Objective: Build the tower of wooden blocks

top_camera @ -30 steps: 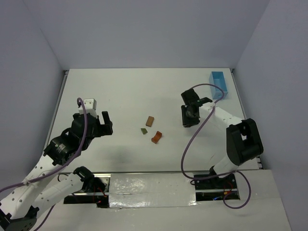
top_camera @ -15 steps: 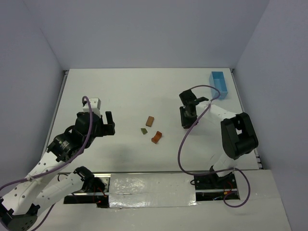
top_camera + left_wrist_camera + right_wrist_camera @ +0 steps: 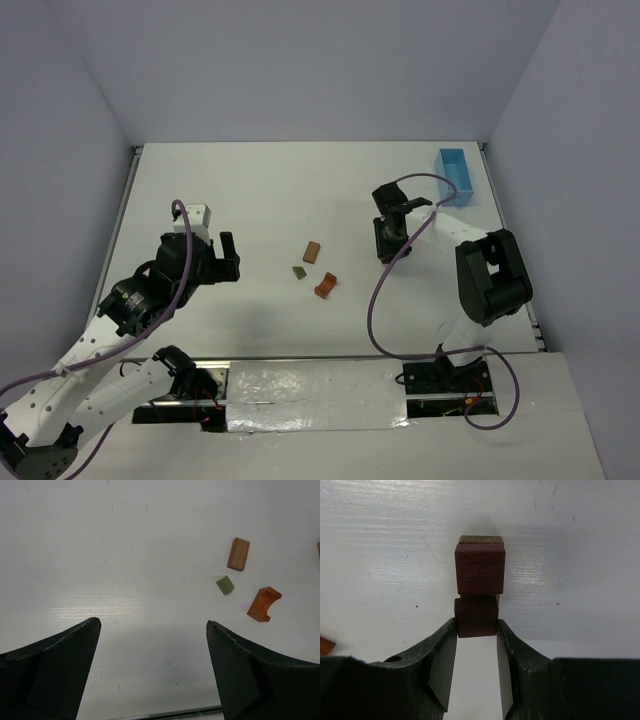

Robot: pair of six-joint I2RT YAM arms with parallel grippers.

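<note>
One brown block (image 3: 476, 614) in right end effector (image 3: 476, 626)

Left tool (image 3: 152, 625) gapes; right tool (image 3: 476, 630) pinches a brown block (image 3: 476, 616).

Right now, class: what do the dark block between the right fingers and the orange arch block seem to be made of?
The dark block: wood, stained red-brown, matt; faint grain lines show. The orange arch block: probably wood too, orange finish, smooth; its grain is too faint to be sure.
</note>
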